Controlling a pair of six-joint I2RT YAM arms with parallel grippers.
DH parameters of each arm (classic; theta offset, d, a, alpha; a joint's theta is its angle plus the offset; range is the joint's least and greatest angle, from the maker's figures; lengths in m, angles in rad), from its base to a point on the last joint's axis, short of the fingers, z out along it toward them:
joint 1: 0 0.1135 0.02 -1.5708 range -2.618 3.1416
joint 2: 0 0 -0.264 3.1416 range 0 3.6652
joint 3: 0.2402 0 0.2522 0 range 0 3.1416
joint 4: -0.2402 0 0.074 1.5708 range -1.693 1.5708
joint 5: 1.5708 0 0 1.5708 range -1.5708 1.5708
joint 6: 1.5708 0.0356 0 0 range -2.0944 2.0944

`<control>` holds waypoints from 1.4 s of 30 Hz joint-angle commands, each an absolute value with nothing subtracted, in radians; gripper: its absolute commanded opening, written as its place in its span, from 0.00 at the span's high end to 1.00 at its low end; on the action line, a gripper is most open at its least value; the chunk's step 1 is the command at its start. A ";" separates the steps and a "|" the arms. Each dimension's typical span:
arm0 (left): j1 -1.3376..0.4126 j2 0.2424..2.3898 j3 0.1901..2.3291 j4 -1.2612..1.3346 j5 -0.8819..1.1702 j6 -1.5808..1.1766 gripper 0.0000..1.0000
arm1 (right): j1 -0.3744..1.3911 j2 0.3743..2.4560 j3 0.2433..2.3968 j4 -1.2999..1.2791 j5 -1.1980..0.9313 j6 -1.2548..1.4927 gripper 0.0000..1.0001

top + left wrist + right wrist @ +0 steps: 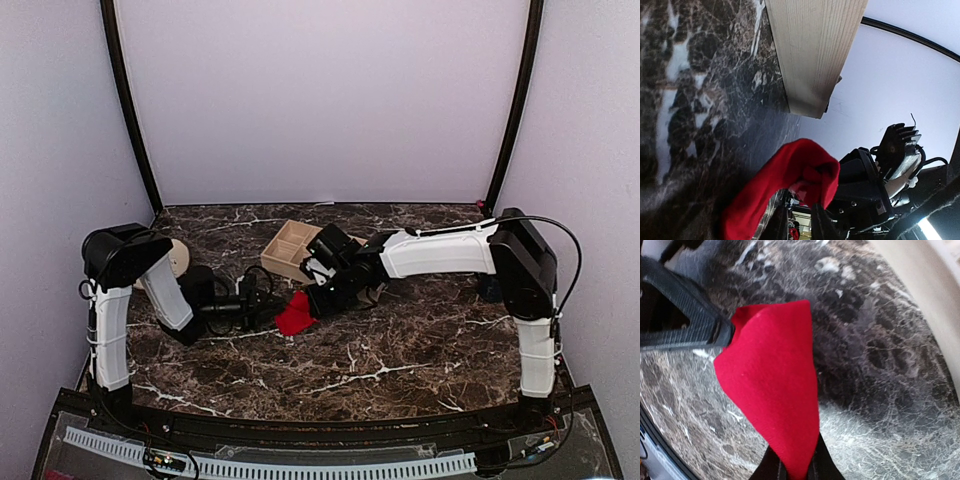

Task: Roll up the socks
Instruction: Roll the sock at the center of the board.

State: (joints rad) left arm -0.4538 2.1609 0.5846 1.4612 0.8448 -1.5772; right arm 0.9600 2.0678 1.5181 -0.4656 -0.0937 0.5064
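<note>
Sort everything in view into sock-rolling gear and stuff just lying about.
For the job: red sock, right tool shut on it, left tool at its other end.
Lying about: wooden divided box, round beige disc at far left.

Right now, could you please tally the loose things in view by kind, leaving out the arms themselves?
red sock: 1
wooden box: 1
beige disc: 1
Total: 3
</note>
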 commanded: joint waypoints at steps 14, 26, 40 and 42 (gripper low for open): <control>-0.461 1.909 0.691 0.577 0.822 -0.977 0.81 | 0.959 2.075 1.506 -0.680 -0.370 0.224 0.99; -0.490 1.895 0.654 0.648 0.885 -1.147 0.75 | 1.024 2.057 1.433 -0.561 -0.035 0.262 0.98; -0.564 1.869 0.657 0.644 0.882 -1.240 0.71 | 1.131 2.129 1.502 -0.562 0.121 0.348 0.95; -0.571 1.863 0.615 0.675 0.863 -1.247 0.72 | 1.131 2.128 1.506 -0.567 0.121 0.358 0.93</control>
